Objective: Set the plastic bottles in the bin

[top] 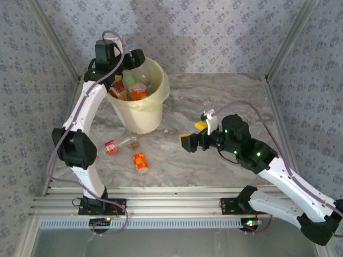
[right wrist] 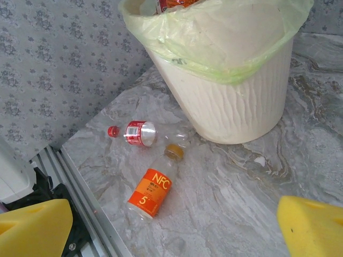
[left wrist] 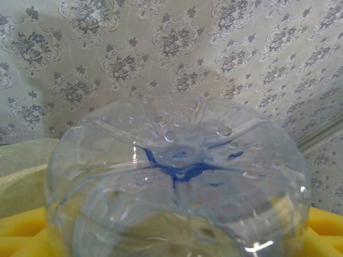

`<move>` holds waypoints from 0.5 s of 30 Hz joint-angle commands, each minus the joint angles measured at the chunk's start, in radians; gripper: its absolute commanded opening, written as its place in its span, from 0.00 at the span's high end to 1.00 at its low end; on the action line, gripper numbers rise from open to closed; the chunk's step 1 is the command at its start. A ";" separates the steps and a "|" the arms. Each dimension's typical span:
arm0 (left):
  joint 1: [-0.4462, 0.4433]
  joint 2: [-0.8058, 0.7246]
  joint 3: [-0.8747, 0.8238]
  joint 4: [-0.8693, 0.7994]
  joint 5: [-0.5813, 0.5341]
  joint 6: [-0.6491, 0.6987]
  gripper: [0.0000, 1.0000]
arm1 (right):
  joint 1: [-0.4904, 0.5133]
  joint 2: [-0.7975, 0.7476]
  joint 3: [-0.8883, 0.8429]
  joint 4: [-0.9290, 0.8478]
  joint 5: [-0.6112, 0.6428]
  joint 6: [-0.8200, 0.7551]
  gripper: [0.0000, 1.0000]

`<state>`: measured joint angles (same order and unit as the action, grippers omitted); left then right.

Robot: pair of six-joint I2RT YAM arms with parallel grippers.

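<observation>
Left gripper (top: 133, 60) over the bin (top: 140, 120), clear bottle (left wrist: 177, 176) between its yellow pads, base toward the wrist camera, long axis along the fingers; pinched or loose, cannot tell. Right gripper (top: 193, 134) spread wide, mid-table. Beside the bin, NFC bottle (right wrist: 153, 190) lies cap toward it; red-label bottle (right wrist: 140, 133) crosswise, cap toward the left wall.

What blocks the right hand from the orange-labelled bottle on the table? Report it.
Nothing visible does. Only bare marble table lies between the open right hand and the orange-labelled bottle. The bin stands farther back, off that line.
</observation>
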<state>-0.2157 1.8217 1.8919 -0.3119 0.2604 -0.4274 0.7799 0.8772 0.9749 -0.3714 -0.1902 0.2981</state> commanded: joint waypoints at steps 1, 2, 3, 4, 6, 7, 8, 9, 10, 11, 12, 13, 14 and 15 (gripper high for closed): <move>-0.001 0.007 0.038 -0.009 -0.022 0.016 0.19 | 0.008 -0.001 0.011 -0.008 0.020 0.002 0.00; -0.001 0.007 0.045 -0.019 -0.024 0.019 0.16 | 0.008 0.000 0.011 -0.008 0.020 0.001 0.00; 0.000 0.007 0.052 -0.027 -0.023 0.022 0.15 | 0.008 0.000 0.009 -0.008 0.021 0.001 0.00; 0.000 0.005 0.053 -0.035 -0.023 0.024 0.14 | 0.007 0.000 0.007 -0.006 0.023 0.003 0.00; -0.001 -0.001 0.053 -0.047 -0.028 0.028 0.12 | 0.007 -0.001 0.005 -0.005 0.021 0.004 0.00; 0.000 -0.007 0.080 -0.053 -0.031 0.032 0.12 | 0.007 -0.001 0.006 -0.006 0.019 0.004 0.00; 0.000 -0.015 0.084 -0.056 -0.034 0.035 0.11 | 0.006 0.000 0.005 -0.005 0.019 0.005 0.00; 0.000 -0.023 0.084 -0.059 -0.036 0.037 0.11 | 0.006 0.000 0.003 -0.004 0.020 0.005 0.00; 0.001 -0.033 0.087 -0.063 -0.039 0.040 0.11 | 0.006 0.000 0.002 -0.005 0.020 0.005 0.00; 0.001 -0.043 0.087 -0.066 -0.038 0.044 0.11 | 0.007 0.000 0.001 -0.005 0.020 0.006 0.00; 0.001 -0.054 0.087 -0.067 -0.035 0.046 0.11 | 0.005 0.001 -0.001 -0.003 0.020 0.006 0.00; 0.000 -0.067 0.088 -0.071 -0.032 0.047 0.11 | 0.006 0.002 -0.002 -0.003 0.021 0.008 0.00; 0.000 -0.081 0.087 -0.075 -0.025 0.053 0.10 | 0.006 0.003 -0.004 -0.002 0.023 0.008 0.00; 0.000 -0.094 0.086 -0.080 -0.014 0.057 0.10 | 0.006 0.004 -0.005 0.000 0.024 0.010 0.00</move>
<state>-0.2157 1.8050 1.9442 -0.3763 0.2352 -0.3988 0.7799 0.8787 0.9749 -0.3714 -0.1791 0.2985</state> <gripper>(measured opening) 0.902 0.998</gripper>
